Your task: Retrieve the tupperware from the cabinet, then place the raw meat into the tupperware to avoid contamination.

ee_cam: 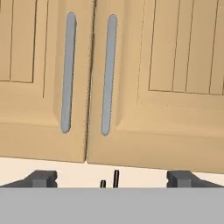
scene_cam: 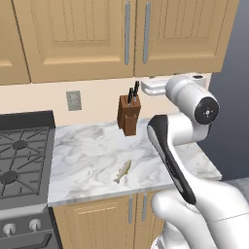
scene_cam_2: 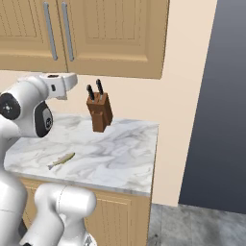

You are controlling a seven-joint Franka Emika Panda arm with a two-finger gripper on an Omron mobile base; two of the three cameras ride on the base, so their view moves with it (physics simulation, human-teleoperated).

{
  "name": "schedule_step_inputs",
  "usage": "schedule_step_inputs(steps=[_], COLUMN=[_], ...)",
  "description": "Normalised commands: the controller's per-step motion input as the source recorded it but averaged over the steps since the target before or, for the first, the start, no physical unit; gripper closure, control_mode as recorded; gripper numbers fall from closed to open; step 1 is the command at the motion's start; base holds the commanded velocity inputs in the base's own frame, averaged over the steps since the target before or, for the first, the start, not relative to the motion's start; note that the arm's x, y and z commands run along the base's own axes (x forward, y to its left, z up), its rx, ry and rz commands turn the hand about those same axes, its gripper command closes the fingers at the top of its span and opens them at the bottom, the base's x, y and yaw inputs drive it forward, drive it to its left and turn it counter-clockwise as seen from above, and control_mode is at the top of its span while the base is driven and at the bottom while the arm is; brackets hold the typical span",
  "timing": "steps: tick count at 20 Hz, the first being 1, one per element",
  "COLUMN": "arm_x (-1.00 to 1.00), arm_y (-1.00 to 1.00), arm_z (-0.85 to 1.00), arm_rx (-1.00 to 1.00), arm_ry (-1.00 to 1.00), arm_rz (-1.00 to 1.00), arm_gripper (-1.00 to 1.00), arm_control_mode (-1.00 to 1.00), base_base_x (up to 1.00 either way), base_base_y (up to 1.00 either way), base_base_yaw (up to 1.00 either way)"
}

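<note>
The cabinet hangs over the counter with both panelled doors shut. Its two silver bar handles stand side by side at the middle seam. My gripper is open and holds nothing; it faces the lower part of the doors, just below the handles and apart from them. The white hand hovers beneath the cabinet's bottom edge. The raw meat, a small slender fish, lies on the marble counter near its front edge. The tupperware is out of view.
A brown knife block stands at the back of the counter, under the hand. A gas stove adjoins the counter on the left. A wall outlet is on the backsplash. The counter ends on the right short of a dark wall.
</note>
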Motion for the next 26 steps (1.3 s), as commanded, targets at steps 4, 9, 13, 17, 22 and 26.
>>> schedule_step_inputs(steps=[4,9,13,17,22,26], arm_x=[0.0,0.04,0.12,0.26,0.44,0.48], arm_y=[0.0,0.01,0.0,0.0,0.04,0.11], arm_z=[0.32,0.28,0.14,0.19,0.21,0.17], arm_rx=[0.03,0.02,0.01,0.01,0.0,0.0], arm_ry=[-0.26,-0.18,-0.03,-0.03,-0.03,-0.04], arm_rz=[0.0,0.0,0.0,0.0,-0.03,-0.03], arm_gripper=[-1.0,-1.0,-1.0,-1.0,-1.0,-1.0], arm_control_mode=[-1.0,-1.0,-1.0,-1.0,-1.0,-1.0], base_base_x=[0.0,0.0,0.0,0.0,0.0,0.0], base_base_y=[0.0,0.0,0.0,0.0,0.0,0.0], base_base_yaw=[0.0,0.0,0.0,0.0,0.0,0.0])
